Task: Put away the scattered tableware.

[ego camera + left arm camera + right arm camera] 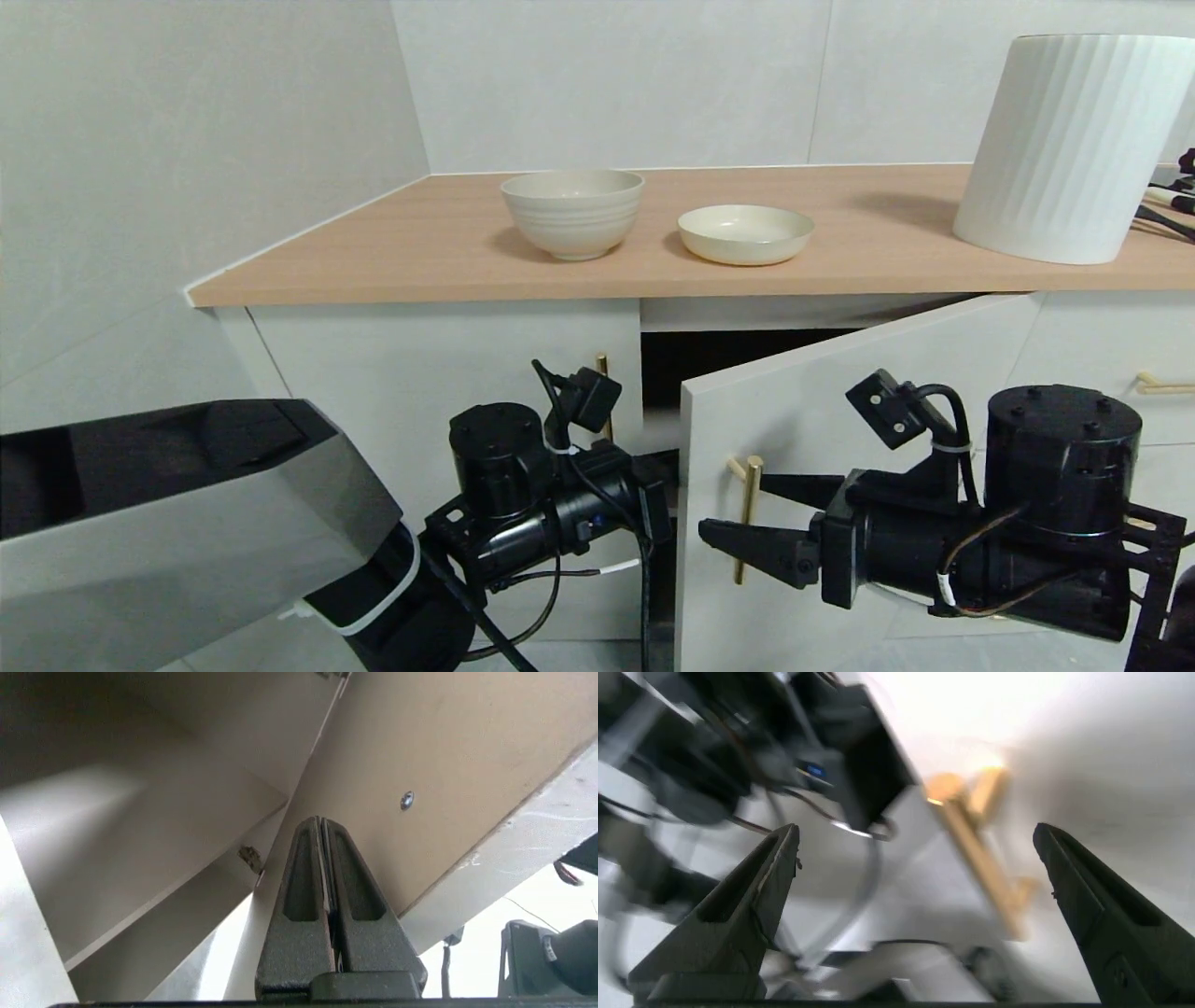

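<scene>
Bowl [572,213] and shallow dish [745,233] stand side by side on the counter [392,261]. Left end effector [320,821], clenched on nothing, lies behind the part-open cabinet door [840,373]. Right end effector [915,835], released, flanks the door's handle [976,845].

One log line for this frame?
cabinet door: ajar | right gripper: open, straddling handle | left gripper: shut, behind door edge | bowl, dish: on countertop

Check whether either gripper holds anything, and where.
Nothing is held. Left gripper shut empty by the cabinet door; right gripper open, straddling the brass handle.
</scene>
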